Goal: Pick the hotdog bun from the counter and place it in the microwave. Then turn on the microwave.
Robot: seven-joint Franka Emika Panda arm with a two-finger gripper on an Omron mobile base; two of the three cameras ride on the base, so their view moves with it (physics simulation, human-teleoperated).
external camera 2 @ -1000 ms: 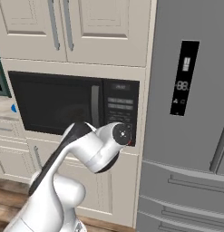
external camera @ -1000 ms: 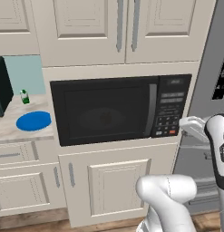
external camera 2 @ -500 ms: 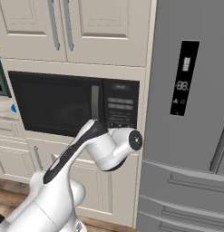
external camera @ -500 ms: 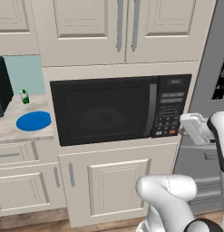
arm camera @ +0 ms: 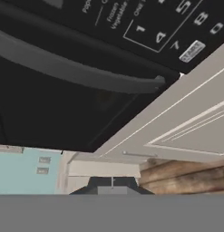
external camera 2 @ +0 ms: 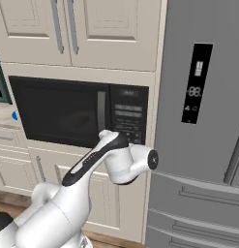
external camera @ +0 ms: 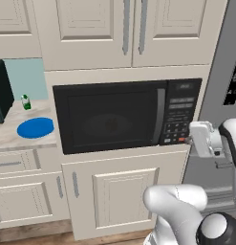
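The black microwave point(external camera: 110, 119) has its dark glass door closed, so the hotdog bun is only faintly visible. My gripper point(external camera: 188, 140) is shut with nothing in it. Its tips sit at the lowest row of buttons on the panel point(external camera: 180, 117), at the microwave's right. In the hand view the shut gripper point(arm camera: 112, 183) points at the microwave point(arm camera: 63, 113), with the door handle point(arm camera: 81, 72) and the number buttons point(arm camera: 177, 27) close in front. From the right base view my white hand covers the lower panel point(external camera 2: 128, 114). The beige counter point(external camera: 21, 139) lies to the left.
A round blue plate point(external camera: 36, 128), a small green bottle point(external camera: 26, 101) and a dark green box appliance point(external camera: 2, 95) stand on the counter. A grey fridge point(external camera 2: 198, 121) flanks the microwave on the right. Cream cabinet doors point(external camera: 114, 191) lie below.
My wrist has swung a little to the right and down, while the shut fingertips stay at the panel's lower right. The microwave door stays closed.
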